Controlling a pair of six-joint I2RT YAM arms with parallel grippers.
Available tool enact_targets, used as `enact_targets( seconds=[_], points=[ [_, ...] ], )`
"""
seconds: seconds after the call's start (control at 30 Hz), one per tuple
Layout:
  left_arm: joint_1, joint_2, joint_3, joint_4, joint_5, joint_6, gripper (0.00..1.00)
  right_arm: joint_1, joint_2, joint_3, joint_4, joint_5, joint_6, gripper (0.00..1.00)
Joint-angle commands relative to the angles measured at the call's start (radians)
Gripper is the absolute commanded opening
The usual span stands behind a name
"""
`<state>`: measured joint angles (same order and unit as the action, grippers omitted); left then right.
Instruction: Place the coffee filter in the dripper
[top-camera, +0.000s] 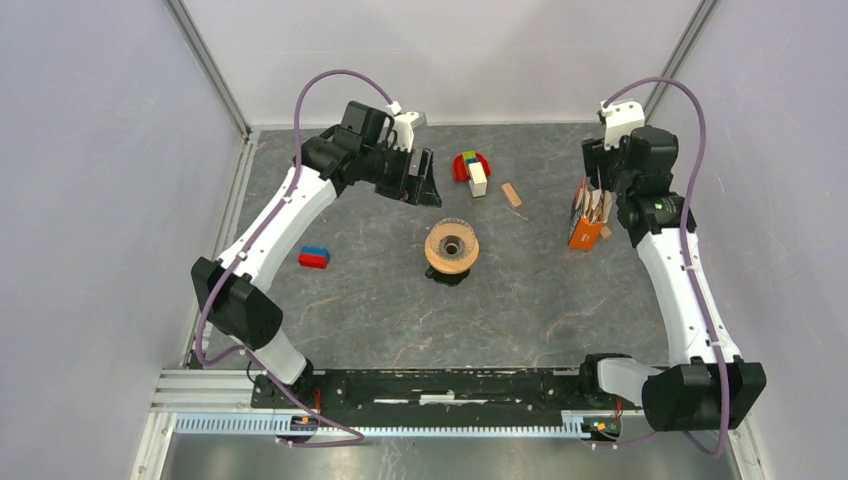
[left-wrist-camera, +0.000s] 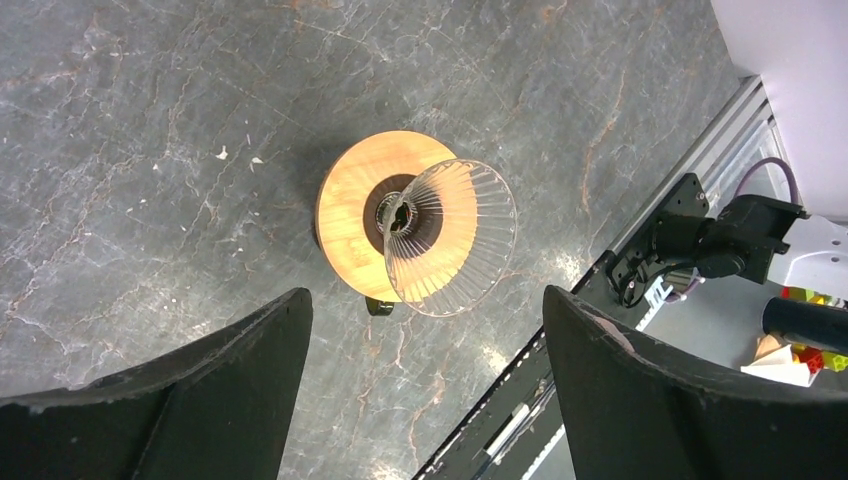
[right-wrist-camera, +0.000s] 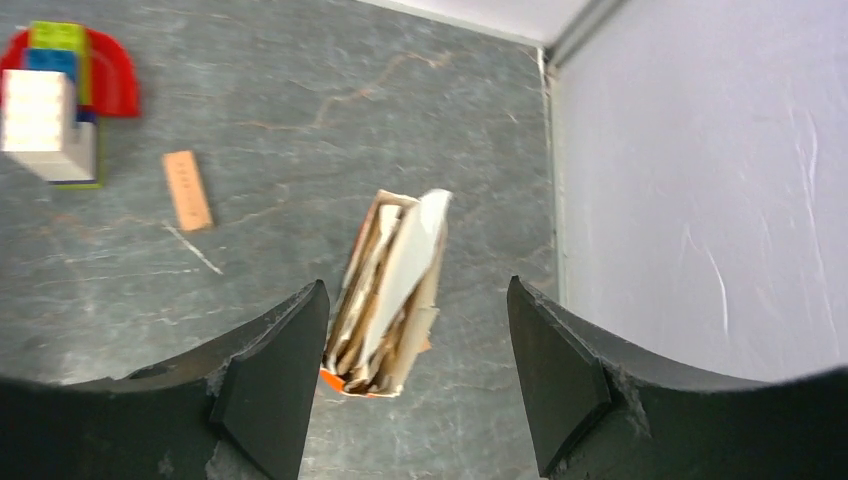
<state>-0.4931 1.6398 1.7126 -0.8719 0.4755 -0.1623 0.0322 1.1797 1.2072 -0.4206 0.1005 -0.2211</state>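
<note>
- We see a table (top-camera: 540, 300) of dark grey, veined pale like marble.
- Walls (top-camera: 90, 200): plain pale lilac-grey.
- Dripper (left-wrist-camera: 415, 225): clear ribbed glass, tan wood-grain ring, black base.
- Arms (top-camera: 280, 215): white and black, with purple cables (top-camera: 330, 75).
- Box (top-camera: 585, 235): orange. We make out tan papers (right-wrist-camera: 405, 260) and one white.
- Arch (right-wrist-camera: 110, 75): red.
- Blocks (right-wrist-camera: 40, 115): white, blue and yellow-green.
- Stick (right-wrist-camera: 187, 190): light orange-tan.
- Small block (top-camera: 314, 258): red and blue.

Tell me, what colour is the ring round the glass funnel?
The ring is tan wood; best in the left wrist view.
</note>
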Motion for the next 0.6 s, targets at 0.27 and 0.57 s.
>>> enact_targets(
  seconds=[0.27, 0.57],
  points=[
    [-0.001, -0.094, -0.049, 0.134, 0.001, 0.056, 0.94, -0.114, 0.131, -0.039, 0.11, 0.013, -0.028, 0.66],
    [-0.001, -0.196, -0.205, 0.267, -0.048, 0.066, 0.95, -0.149, 0.218, -0.057, 0.146, -0.122, 0.017, 0.53]
  ],
)
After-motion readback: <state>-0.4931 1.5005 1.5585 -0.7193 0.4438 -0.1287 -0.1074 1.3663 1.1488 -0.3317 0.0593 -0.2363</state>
